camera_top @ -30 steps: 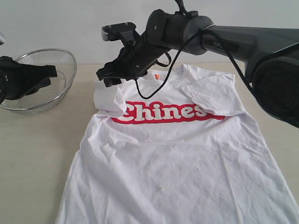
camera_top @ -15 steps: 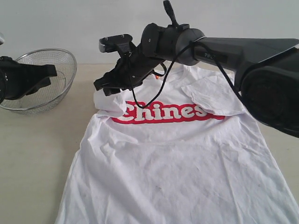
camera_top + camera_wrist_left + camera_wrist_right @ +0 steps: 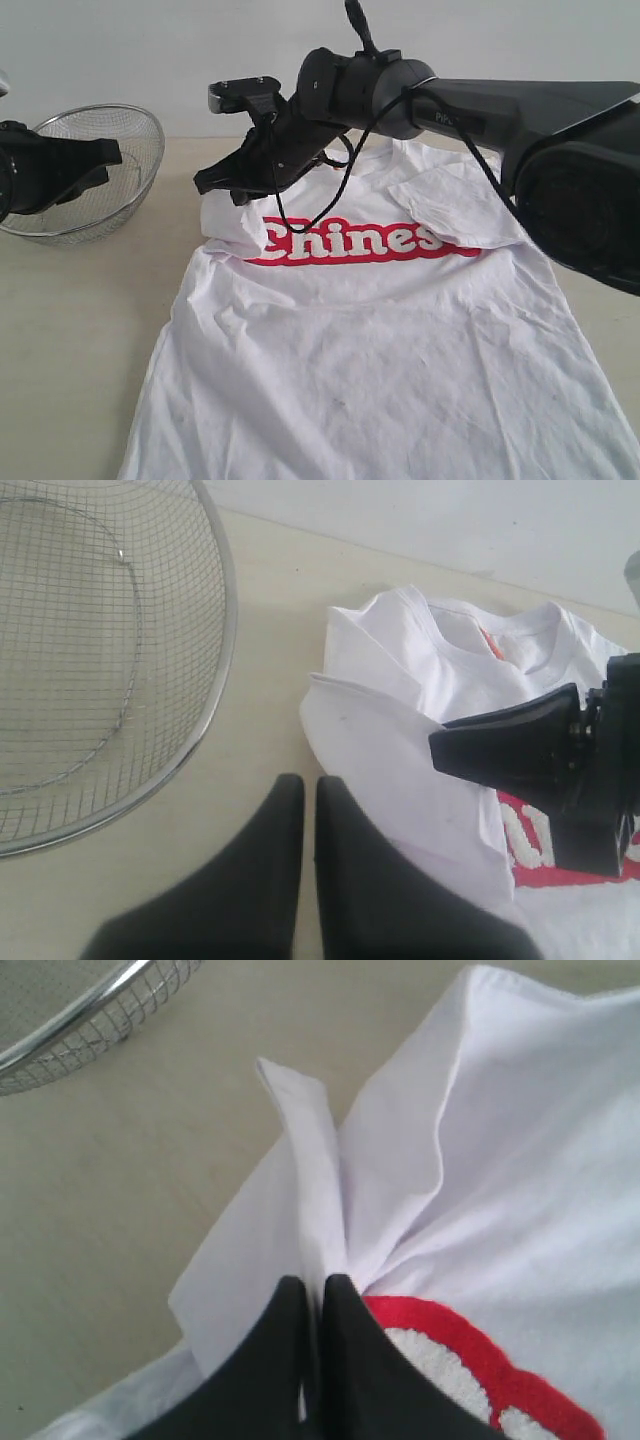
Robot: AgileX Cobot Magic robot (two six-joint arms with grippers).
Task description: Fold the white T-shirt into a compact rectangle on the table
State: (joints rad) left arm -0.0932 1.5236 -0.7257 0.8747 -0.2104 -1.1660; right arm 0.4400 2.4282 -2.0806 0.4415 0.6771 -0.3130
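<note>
In the exterior view, the white T-shirt lies print-up on the table, spreading from the centre toward 5 o'clock. The right gripper, reaching across to 10 o'clock, is at the sleeve. The left gripper hangs at 9 o'clock before the mesh bowl.

The left wrist view shows its jaws together on nothing, near the sleeve.

The right wrist view shows a pleat of sleeve pinched between pressed jaws. The cotton looks light and limp, likely to sag and crease, so hems and seams seem the best holds.
</note>
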